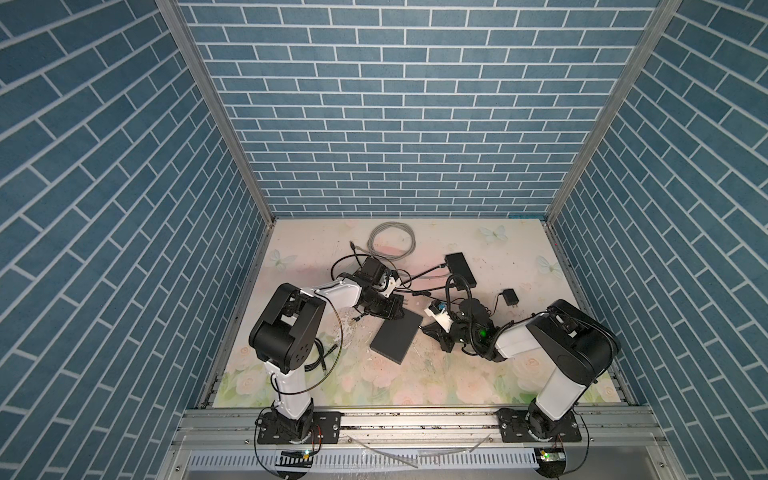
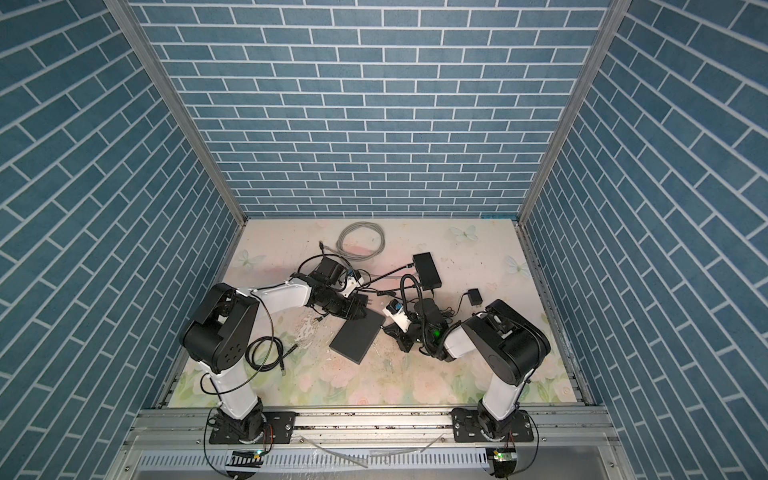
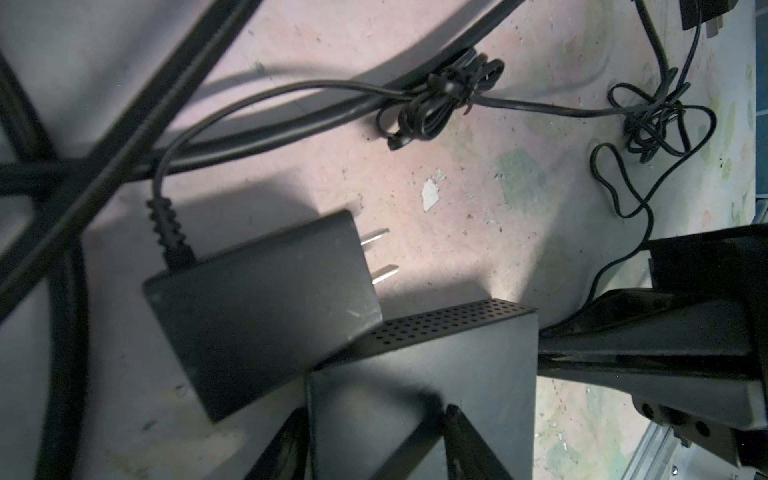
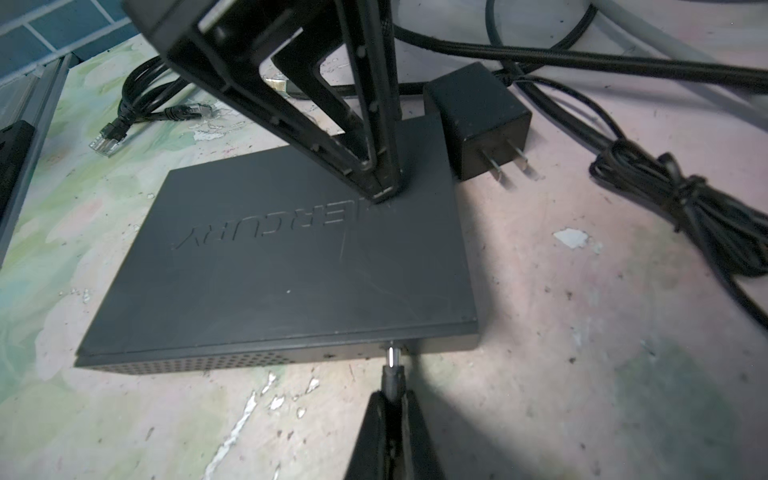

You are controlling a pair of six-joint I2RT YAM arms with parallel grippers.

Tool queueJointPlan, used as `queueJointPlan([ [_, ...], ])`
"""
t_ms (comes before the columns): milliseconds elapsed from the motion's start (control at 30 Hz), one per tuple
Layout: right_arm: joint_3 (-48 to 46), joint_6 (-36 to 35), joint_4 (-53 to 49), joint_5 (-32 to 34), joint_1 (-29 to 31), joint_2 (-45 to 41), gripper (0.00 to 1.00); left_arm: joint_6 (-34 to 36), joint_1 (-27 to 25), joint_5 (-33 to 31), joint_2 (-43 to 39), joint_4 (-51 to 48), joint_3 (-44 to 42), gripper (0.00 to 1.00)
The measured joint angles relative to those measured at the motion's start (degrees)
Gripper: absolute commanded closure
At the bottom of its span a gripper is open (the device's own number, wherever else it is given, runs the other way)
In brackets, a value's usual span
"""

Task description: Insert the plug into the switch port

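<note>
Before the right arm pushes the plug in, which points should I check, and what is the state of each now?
1. Right gripper shut on plug: ok.
2. Plug tip at port on switch edge: ok.
3. Plug fully seated: not ok, bare metal shows.
4. Left gripper resting on switch top: ok.
5. Plug exactly straight with port: cannot tell.

Flat dk-grey MERCURY switch [image 4: 282, 270] lies level, black barrel plug [image 4: 392, 370] w/ metal tip at its side-edge port [image 4: 392, 344]
</note>
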Motion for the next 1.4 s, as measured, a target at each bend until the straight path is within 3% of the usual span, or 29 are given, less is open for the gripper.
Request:
queueJointPlan([
  [533,3.1,-3.06,-5.64,-1.05,-0.35,-0.02,1.0,8.37,-0.2,-0.17,3.06,-3.21,4.98,0.52],
  [733,4.37,-3.52,-8.11,-1.7,-0.72,-0.02,1.0,10.27,0.13,-0.48,3.45,-3.13,6.01,0.62],
  [933,4.9,-3.5,-9.03,-1.84,-0.81,-0.02,1.0,10.56,0.39,-0.02,3.61,-1.25,5.66,0.68],
  [1400,4.96,-0.28,-8.39,-1.88,-1.18,0.15,1.0,8.52,0.39,0.22,3.8,2.19,4.76,0.7],
])
